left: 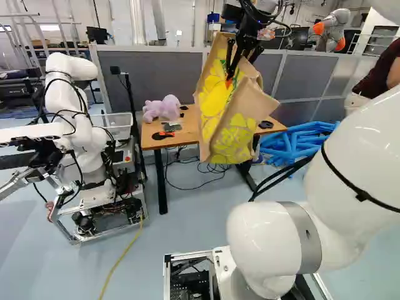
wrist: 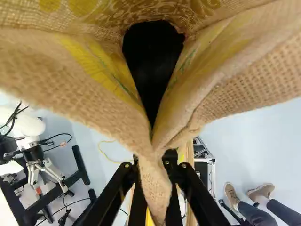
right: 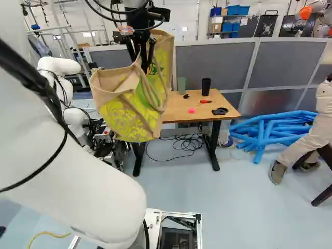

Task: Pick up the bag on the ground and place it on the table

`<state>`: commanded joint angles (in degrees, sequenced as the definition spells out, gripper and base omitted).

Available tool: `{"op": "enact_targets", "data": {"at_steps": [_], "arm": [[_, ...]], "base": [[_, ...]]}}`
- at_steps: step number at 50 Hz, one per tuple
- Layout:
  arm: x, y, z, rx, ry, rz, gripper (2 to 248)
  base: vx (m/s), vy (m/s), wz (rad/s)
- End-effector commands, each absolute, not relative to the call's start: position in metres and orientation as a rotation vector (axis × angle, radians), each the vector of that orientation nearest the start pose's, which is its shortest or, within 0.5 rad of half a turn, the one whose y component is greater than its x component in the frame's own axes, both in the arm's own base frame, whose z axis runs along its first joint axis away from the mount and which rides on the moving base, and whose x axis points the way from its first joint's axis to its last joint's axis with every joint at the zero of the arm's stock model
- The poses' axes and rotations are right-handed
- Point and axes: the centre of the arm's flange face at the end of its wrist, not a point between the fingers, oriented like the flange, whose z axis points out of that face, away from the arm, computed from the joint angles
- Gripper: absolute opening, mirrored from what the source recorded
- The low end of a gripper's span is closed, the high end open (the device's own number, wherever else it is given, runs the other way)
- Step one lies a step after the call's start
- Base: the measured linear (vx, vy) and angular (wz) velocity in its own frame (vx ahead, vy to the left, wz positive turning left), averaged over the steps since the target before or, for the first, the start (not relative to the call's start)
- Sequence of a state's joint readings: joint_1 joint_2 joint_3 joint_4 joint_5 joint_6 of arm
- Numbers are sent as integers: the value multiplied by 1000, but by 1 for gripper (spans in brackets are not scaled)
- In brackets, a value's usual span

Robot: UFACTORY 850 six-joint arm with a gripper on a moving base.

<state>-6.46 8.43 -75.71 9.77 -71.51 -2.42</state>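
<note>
- Bag (left: 222, 131) is held off the floor by the end effector (right: 144, 65); not set down on the desk (left: 187, 134).
- Wrist view: fold of the bag's rim is pinched between both fingers. Grip is partly hidden by cloth in the base views.
- Wrist view only: bag mouth is seen from above, spread wide ahead of the fingers, dark inside.
- Right base view: rope handle (right: 149, 92) is seen hanging down the bag's side; yellow print is shown in both base views.
- Both base views: desk is partly covered by the bag. The bag is short of the desk, not over it.
- Left base view only: purple plush toy (left: 162, 108) and green board (left: 172, 127) are seen on the desk; both are blocked by the bag in the right base view.
- Right base view only: black cup (right: 206, 86), green cup (right: 181, 85) and pink item (right: 191, 110) are seen on the desk; blocked by the bag in the left base view.
- Another robot (left: 70, 119) is seen left of the desk in both base views; partly caught in the wrist view.
- Blue tubes (right: 275, 129) are piled on the floor right of the desk, base views only.
</note>
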Motion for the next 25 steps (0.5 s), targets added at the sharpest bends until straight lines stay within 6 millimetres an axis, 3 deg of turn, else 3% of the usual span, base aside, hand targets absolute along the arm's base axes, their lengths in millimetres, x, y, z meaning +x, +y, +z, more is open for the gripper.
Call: {"op": "enact_targets", "data": {"at_steps": [25], "arm": [[401, -31, 769, -2968, 159, -347, 33]], "base": [[117, -73, -2]]}}
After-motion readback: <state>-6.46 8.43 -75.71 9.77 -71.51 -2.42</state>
